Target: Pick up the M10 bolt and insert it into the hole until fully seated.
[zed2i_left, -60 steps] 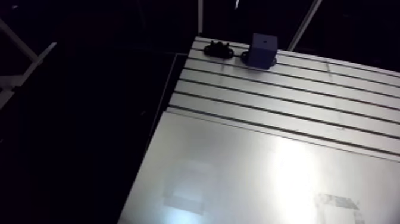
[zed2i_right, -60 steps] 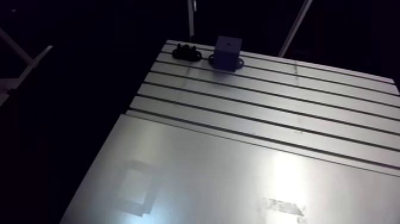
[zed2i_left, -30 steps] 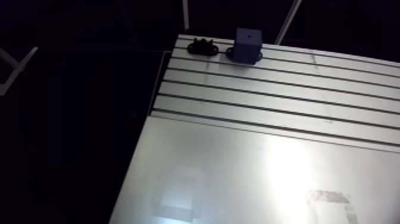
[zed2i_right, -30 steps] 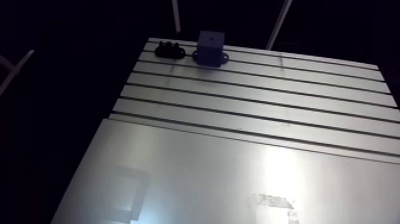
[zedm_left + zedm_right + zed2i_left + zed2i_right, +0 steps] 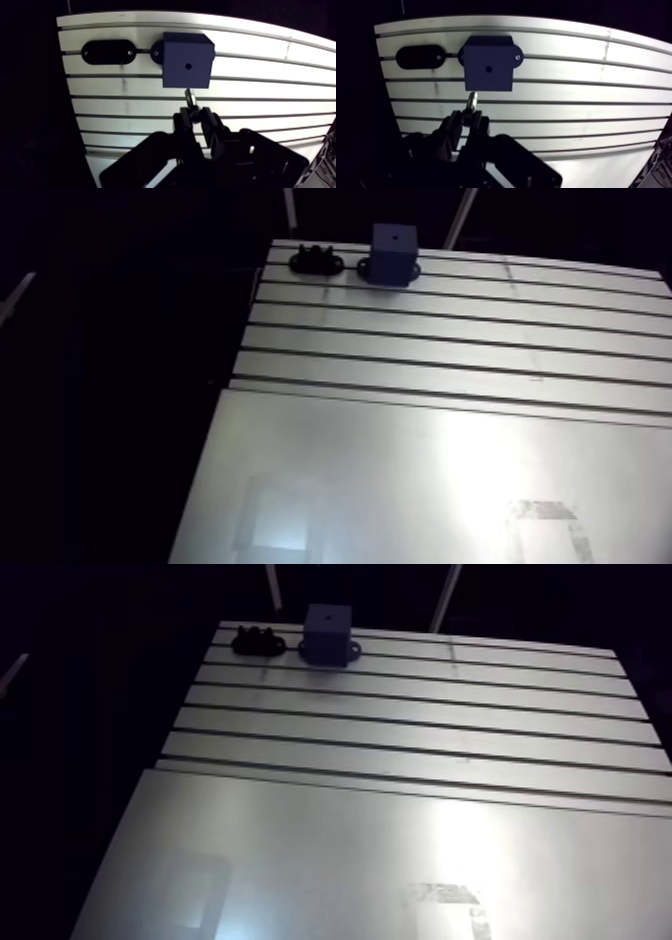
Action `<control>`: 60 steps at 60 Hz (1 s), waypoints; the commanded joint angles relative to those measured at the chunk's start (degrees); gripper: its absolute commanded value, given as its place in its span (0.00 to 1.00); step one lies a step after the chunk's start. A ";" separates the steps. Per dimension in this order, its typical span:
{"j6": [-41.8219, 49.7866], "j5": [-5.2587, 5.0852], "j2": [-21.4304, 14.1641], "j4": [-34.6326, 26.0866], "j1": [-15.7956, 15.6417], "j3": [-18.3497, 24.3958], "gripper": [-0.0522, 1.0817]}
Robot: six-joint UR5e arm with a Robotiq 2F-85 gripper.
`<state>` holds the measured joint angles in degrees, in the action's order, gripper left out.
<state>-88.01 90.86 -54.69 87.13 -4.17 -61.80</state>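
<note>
1. The table [image 5: 450,358] is slotted aluminium at its far part and a smooth sheet nearer. The arm view shows more of that sheet; the wrist view takes in mostly the slots.
2. The block [image 5: 188,67], dark blue, stands on the far slots. The arm view shows its height and its base flange, while the wrist view looks down on its top face.
3. A black part [image 5: 108,51], oval with raised prongs, lies just beside the block.
4. The gripper [image 5: 196,118] appears in the wrist view only. Its fingers pinch the bolt by its head end, with the shank sticking out ahead of them.
5. The bolt [image 5: 190,97] is held above the slots with its tip near the block's nearer edge, not yet at the hole. Being steel, it is likely stiff, fairly heavy for its size and smooth enough to pivot in a two-finger pinch. A hold close under the head, with the shank square to the fingers, seems safest.
6. The hole [image 5: 188,65] is a small dark dot in the middle of the block's top face, clear in the wrist view and barely visible in the arm view.
</note>
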 commanded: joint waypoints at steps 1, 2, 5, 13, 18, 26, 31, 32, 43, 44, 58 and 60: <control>-0.01 0.15 1.37 0.10 0.46 -0.11 1.00; -0.01 0.15 1.37 0.10 0.46 -0.11 1.00; -0.01 0.15 1.40 0.10 0.40 -0.20 1.00; -0.01 0.24 1.64 0.19 0.38 -0.05 1.00; -0.01 0.24 2.59 0.28 0.55 -0.01 1.00; -0.01 0.24 2.72 0.28 0.89 -0.02 1.00; 0.08 0.24 3.03 0.19 0.91 0.13 1.00; 0.08 0.24 3.03 0.19 0.91 0.13 1.00; 0.08 0.15 3.51 0.19 1.44 0.06 1.00; 0.08 0.15 3.51 0.19 1.36 0.06 1.00; 0.16 0.22 3.75 0.19 1.19 -0.45 1.00; 0.17 0.16 3.92 0.19 1.18 -0.39 1.00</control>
<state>-87.92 91.02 -51.16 87.32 -2.89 -61.93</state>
